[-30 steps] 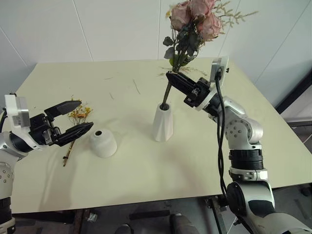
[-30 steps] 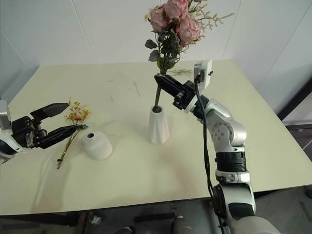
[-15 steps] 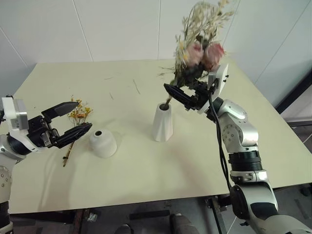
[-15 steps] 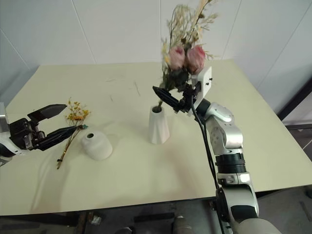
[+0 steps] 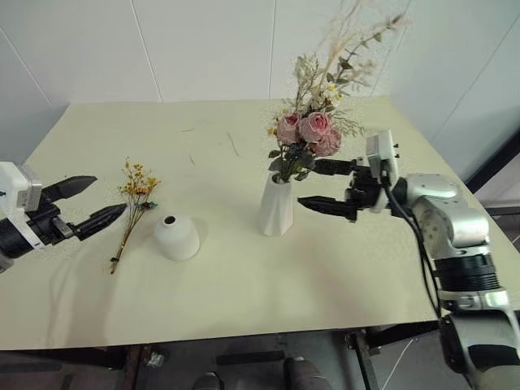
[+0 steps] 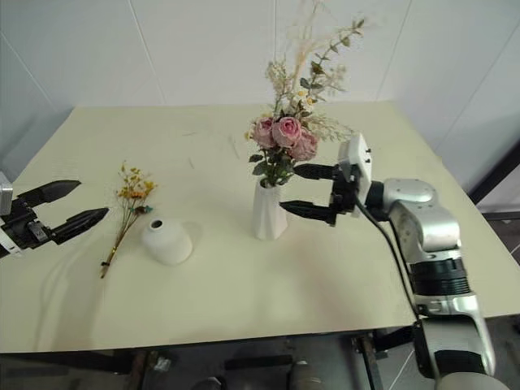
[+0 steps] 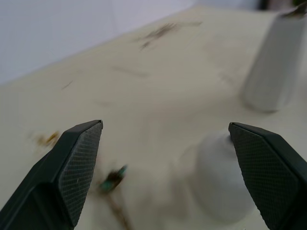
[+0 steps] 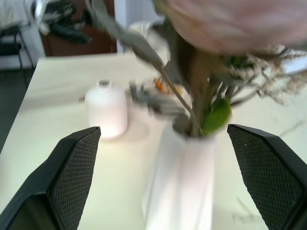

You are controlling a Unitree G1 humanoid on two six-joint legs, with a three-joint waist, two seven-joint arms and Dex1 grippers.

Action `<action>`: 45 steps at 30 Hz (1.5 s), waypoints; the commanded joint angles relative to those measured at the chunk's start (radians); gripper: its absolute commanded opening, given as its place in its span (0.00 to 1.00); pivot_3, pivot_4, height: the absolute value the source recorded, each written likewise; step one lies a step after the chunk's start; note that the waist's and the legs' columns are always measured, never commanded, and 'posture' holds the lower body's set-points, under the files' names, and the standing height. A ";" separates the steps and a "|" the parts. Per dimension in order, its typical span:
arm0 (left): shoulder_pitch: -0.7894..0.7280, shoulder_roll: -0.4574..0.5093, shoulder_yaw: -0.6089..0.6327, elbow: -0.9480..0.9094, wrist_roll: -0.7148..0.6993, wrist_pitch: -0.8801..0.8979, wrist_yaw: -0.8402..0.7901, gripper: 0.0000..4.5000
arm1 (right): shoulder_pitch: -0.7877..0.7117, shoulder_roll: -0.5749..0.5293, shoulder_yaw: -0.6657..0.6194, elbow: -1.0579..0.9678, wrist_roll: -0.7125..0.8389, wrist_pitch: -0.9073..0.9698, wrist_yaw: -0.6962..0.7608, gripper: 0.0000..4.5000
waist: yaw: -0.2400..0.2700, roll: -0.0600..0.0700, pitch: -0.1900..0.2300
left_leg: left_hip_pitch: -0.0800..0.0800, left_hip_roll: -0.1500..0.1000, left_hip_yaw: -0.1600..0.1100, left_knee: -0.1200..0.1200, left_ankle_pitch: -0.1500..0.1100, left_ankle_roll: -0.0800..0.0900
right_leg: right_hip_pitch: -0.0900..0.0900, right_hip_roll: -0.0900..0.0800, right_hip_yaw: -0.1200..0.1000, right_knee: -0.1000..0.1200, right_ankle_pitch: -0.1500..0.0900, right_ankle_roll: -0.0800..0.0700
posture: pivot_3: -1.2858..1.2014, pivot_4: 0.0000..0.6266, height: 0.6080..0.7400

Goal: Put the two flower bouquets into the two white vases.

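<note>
While both arms hang over the desk, this is how things lie, near to far:
Left gripper: at the desk's left edge, pointing in toward the sprig, fingers spread wide with nothing between them.
Sprig: flat on the desk just beyond the left gripper's tips, yellow-orange blossoms at the far end, thin stem running back toward the near edge; nothing grips it.
Short vase: upright just right of the sprig's stem, its small round mouth showing dark, no stem in it.
Tall vase: upright near mid-desk, right of the short vase and apart from it.
Bunch: standing in the tall vase, stems down in the mouth, pink roses just above the rim, pale grasses and leaves rising high behind.
Right gripper: just right of the tall vase, pointing left at it, fingers wide apart, one level with the roses, one lower beside the vase; it holds nothing.
Twigs: a few thin ones loose on the far desk.
</note>
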 commanded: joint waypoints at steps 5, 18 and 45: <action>-0.054 0.114 -0.075 0.046 0.103 0.235 0.124 1.00 | -0.004 -0.083 -0.053 0.055 -0.006 -0.101 0.121 0.99 | 0.000 0.000 0.000 | 0.000 0.000 0.000 -0.002 0.000 0.000 | 0.000 0.000 0.000 -0.001 0.000 0.000 | 0.52 0.24 1.00; -0.228 0.130 -0.327 0.209 0.159 0.450 0.083 1.00 | 0.189 -0.266 -0.118 -0.326 0.136 0.053 0.191 0.99 | 0.012 0.000 0.000 | -0.001 0.000 0.000 -0.005 0.000 0.000 | -0.001 0.000 -0.001 -0.004 0.000 0.000 | 0.52 0.24 1.00; -0.724 -0.110 -0.754 0.621 0.454 0.598 0.083 1.00 | 0.218 -0.117 -0.101 -0.556 0.269 0.114 -0.054 0.99 | 0.033 -0.001 -0.001 | 0.000 -0.001 -0.001 0.003 0.002 0.001 | 0.001 0.000 -0.001 0.005 0.001 0.001 | 0.52 0.24 1.00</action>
